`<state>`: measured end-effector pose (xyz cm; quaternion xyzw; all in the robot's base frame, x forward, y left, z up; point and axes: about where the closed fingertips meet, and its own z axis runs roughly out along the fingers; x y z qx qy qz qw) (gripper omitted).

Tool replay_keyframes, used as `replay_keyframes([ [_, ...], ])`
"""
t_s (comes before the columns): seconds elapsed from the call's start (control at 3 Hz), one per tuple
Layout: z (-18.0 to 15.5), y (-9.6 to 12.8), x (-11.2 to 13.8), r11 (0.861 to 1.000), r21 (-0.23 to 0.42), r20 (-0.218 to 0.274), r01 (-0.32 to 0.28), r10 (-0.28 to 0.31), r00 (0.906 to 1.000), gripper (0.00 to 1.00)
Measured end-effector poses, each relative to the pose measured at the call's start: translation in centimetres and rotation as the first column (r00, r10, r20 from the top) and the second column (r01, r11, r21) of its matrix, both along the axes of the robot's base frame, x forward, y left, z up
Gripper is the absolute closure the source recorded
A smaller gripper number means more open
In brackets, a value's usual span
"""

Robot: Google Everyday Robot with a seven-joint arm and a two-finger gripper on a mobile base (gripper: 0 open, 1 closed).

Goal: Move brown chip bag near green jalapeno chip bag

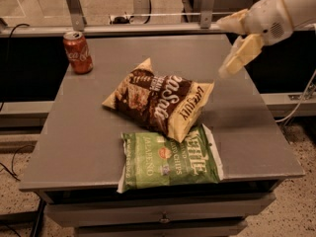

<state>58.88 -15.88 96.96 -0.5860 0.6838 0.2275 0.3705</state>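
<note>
The brown chip bag [160, 100] lies in the middle of the grey table [74, 132], dark brown with white lettering and a tan-yellow end. Its lower right end overlaps the top edge of the green jalapeno chip bag [170, 159], which lies flat at the table's front edge. My gripper [232, 46] hangs in the air at the upper right, above the table's far right part, well clear of both bags. Its cream fingers [242, 56] are spread apart and hold nothing.
A red soda can [77, 52] stands upright at the table's far left corner. A metal rail with posts [148, 28] runs behind the table. Cables lie on the floor at left and right.
</note>
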Motion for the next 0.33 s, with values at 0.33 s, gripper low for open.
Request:
replay_keyframes([
  [0.33, 3.28, -0.69, 0.72, 1.000, 0.013, 0.074, 0.023, -0.024, 0.9969, 0.00],
])
